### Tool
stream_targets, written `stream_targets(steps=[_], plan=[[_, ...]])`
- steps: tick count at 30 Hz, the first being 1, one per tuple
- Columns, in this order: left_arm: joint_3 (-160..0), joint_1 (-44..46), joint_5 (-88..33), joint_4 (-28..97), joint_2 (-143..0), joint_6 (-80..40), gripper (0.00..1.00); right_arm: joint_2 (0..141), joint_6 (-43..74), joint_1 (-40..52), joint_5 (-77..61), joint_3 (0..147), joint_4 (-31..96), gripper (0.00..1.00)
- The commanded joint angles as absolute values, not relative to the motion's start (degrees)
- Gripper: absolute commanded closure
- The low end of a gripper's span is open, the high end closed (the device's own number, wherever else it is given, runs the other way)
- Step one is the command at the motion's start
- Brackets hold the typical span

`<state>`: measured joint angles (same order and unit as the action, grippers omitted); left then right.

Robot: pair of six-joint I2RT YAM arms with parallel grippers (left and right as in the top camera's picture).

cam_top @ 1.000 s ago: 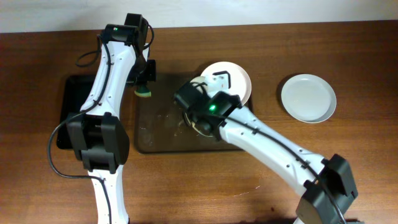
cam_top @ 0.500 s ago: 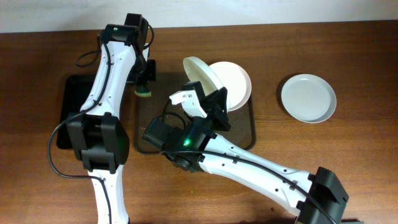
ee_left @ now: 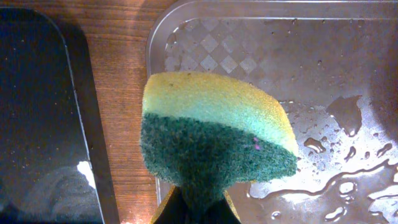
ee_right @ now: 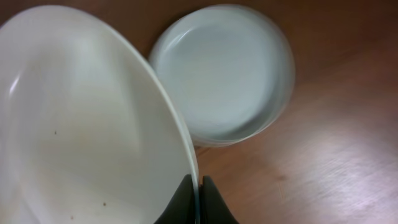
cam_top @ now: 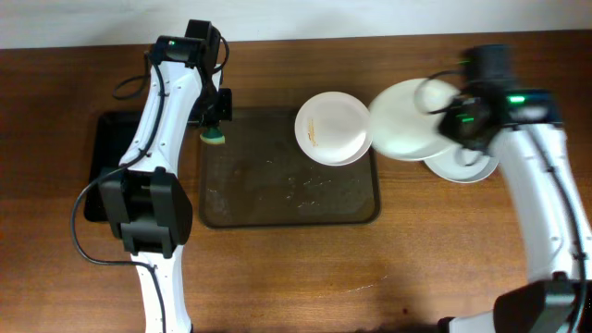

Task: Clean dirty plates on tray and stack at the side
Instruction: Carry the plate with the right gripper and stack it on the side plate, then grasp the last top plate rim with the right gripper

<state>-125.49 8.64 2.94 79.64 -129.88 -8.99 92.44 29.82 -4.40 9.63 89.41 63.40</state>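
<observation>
My right gripper [cam_top: 450, 120] is shut on the rim of a white plate [cam_top: 405, 118] and holds it tilted in the air. It hangs just left of and above another white plate [cam_top: 462, 165] that lies on the table at the right. In the right wrist view my jaws [ee_right: 199, 186] pinch the held plate's [ee_right: 93, 124] edge, with the lying plate [ee_right: 217, 74] beyond. A third plate [cam_top: 331, 128] with small orange-brown smears sits on the back right of the brown-grey tray [cam_top: 277, 199]. My left gripper [cam_top: 214, 129] is shut on a yellow-green sponge [ee_left: 217, 137] over the tray's [ee_left: 311, 62] back left corner.
A glossy black tray [cam_top: 104, 157] lies left of the brown-grey tray and shows in the left wrist view [ee_left: 37, 124]. Water drops and crumbs lie on the tray surface [cam_top: 310, 185]. The table's back edge meets a white wall.
My right arm has swung from over the tray to the right, carrying a plate to above the plate on the table. The left arm and sponge have not moved.
</observation>
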Motion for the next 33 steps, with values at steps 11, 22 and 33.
stream_targets(steps=[11, 22, 33], plan=[[-126.6, 8.6, 2.3, 79.6, -129.9, -8.0, 0.99, 104.0, 28.8, -21.8, 5.8, 73.9, 41.1, 0.36], [-126.6, 8.6, 2.3, 79.5, -129.9, -8.1, 0.98, 104.3, 25.6, 7.7, -3.1, 83.0, 40.5, 0.41], [-126.6, 8.6, 2.3, 79.5, -129.9, -8.1, 0.99, 119.1, 37.2, 15.6, -3.1, 83.0, 43.3, 0.88]])
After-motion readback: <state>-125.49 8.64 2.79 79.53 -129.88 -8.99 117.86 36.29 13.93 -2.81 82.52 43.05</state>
